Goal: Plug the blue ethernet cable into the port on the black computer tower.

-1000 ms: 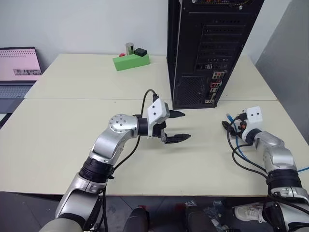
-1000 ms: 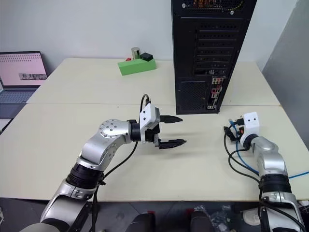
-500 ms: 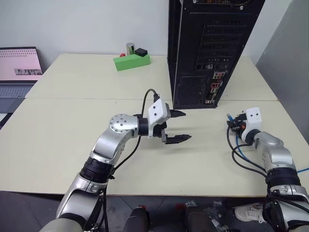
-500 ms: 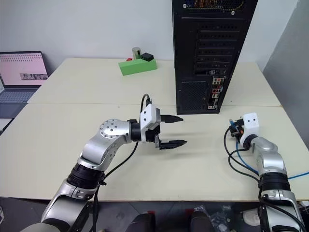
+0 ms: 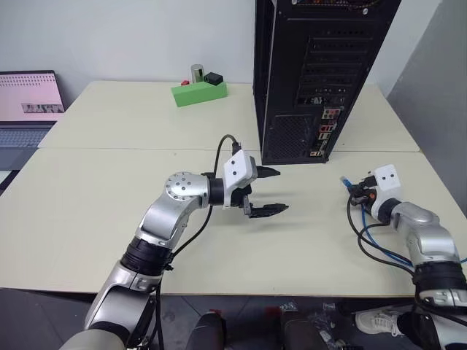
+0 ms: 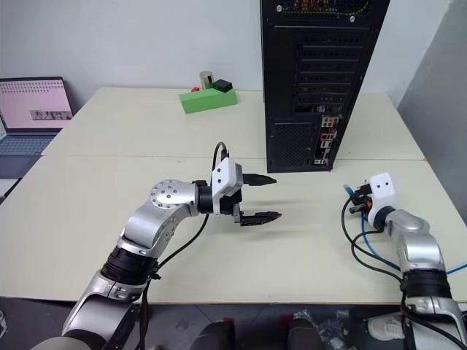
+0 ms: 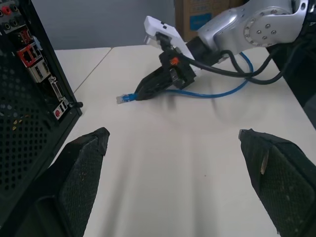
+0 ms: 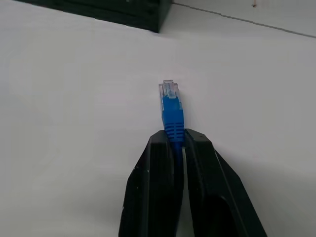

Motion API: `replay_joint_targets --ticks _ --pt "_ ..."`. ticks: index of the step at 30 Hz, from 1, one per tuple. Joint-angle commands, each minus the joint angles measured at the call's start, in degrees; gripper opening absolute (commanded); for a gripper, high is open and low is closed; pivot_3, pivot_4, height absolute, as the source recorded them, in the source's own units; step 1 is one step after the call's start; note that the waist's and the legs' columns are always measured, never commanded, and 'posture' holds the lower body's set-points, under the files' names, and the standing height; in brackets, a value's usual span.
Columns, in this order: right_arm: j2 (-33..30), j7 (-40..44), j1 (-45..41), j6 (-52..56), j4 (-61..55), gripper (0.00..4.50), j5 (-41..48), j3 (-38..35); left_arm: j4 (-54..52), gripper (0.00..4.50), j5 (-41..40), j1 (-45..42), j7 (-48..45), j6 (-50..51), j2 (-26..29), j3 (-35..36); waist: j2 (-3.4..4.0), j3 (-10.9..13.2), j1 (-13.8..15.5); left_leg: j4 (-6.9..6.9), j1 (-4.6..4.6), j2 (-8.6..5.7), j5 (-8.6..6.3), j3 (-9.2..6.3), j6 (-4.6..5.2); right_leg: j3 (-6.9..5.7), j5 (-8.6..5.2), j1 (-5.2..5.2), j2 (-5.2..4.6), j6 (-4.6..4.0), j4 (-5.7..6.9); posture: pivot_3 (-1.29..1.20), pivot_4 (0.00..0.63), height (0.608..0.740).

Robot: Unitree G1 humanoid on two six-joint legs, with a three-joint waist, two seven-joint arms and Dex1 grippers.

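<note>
Blue ethernet cable [image 8: 172, 114] | clamped in right gripper [image 8: 177, 143] | left gripper [image 5: 269, 191] spread wide | black computer tower [image 5: 314, 73] labels unreadable

Matt black sheet metal on the black computer tower [image 5: 314, 73], punched slot covers above, fine mesh grille below. Smooth rubbery sheath on the blue ethernet cable [image 7: 207, 91], clear glossy plastic at its plug tip [image 8: 168, 90], pinched between matt black plastic fingers [image 8: 197, 163] of the right gripper [image 8: 173, 143]. Smooth matt cream top on the table [image 5: 109, 189]; finely textured black pads [image 7: 84, 170] on the left gripper [image 5: 268, 191], brushed silvery metal on the arm shells [image 5: 175, 200], glossy white plastic on the wrist housings [image 5: 237, 171].
</note>
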Motion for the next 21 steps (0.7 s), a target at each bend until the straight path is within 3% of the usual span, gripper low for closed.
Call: replay_joint_targets --ticks 1,11,21 --pt "-2.1 4.3 1.4 3.4 -10.4 0.09 2.4 1.2 -0.8 4.50 -0.9 -0.5 -1.3 -0.4 1.3 1.5 0.00 0.0 -0.1 0.00 0.00 0.01 0.00 -0.01 0.00 -0.01 0.00 0.01 0.01 0.00 0.00 0.00 0.150 0.740" --pt "-5.9 15.8 0.5 6.3 -28.2 0.09 6.4 8.6 1.6 4.50 1.1 0.7 -5.7 -2.2 7.4 0.8 0.00 0.0 -0.2 0.00 -0.01 0.01 0.00 -0.05 0.00 -0.05 -0.01 0.01 0.02 0.01 -0.02 0.00 0.150 0.740" --pt "-8.5 21.6 -4.5 1.8 -31.9 0.07 1.8 17.6 3.4 4.50 3.4 0.2 -7.9 -5.4 6.7 -1.5 -0.01 0.0 0.1 0.01 -0.03 0.01 0.00 -0.07 0.00 -0.09 -0.01 -0.01 0.02 0.01 -0.03 0.00 0.150 0.740"
